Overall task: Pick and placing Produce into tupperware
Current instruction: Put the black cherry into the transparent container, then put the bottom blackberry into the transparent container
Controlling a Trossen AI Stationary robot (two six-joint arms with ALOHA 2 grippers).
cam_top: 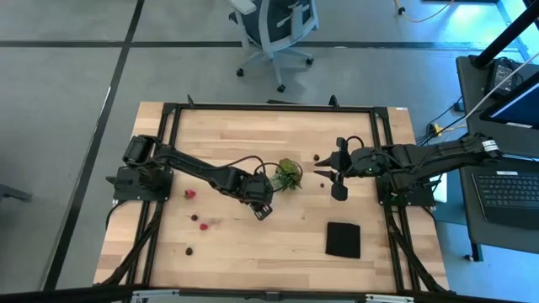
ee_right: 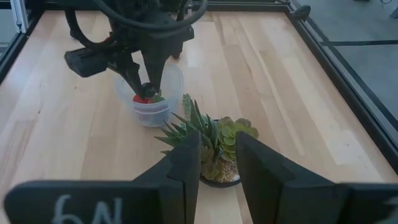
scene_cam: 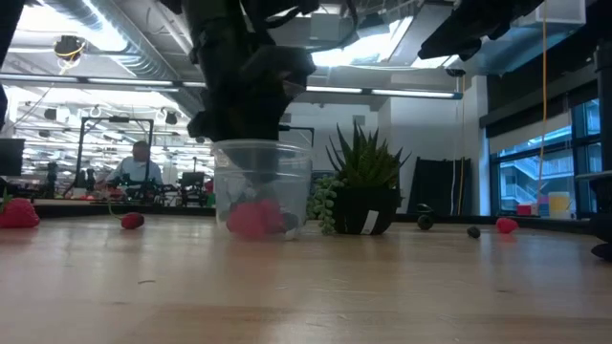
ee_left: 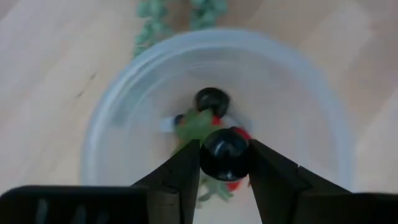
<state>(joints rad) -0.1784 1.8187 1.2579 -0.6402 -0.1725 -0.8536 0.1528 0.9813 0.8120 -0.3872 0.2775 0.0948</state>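
Observation:
My left gripper [ee_left: 225,163] stands over the round translucent tupperware [ee_left: 112,124], pointing down into its mouth, shut on a dark round berry [ee_left: 225,152]. In the tupperware lie a red strawberry with green leaves [ee_left: 198,124] and another dark berry [ee_left: 212,99]. The low view shows the tupperware [scene_cam: 263,186] standing on the table beside the green plant [scene_cam: 363,186]. My right gripper [ee_right: 217,163] is open and holds nothing; it hovers on the plant's right side [cam_top: 337,174]. Loose berries lie on the table's left [cam_top: 190,194] and far right [cam_top: 314,156]. My left gripper pinches the dark round berry [ee_left: 225,144] between its two fingertips [ee_left: 186,163], coming from above and pointing down. The berry is lifted clear, over the fruit lying in the tupperware, about level with the rim [ee_right: 163,73].
The potted green plant [cam_top: 289,174] stands close to the tupperware, between the two grippers. A flat black square [cam_top: 343,239] lies near the table's near right corner. Red pieces [scene_cam: 17,212] [scene_cam: 506,225] and dark ones [scene_cam: 425,222] are scattered around. A person sits in the room beyond [scene_cam: 141,167].

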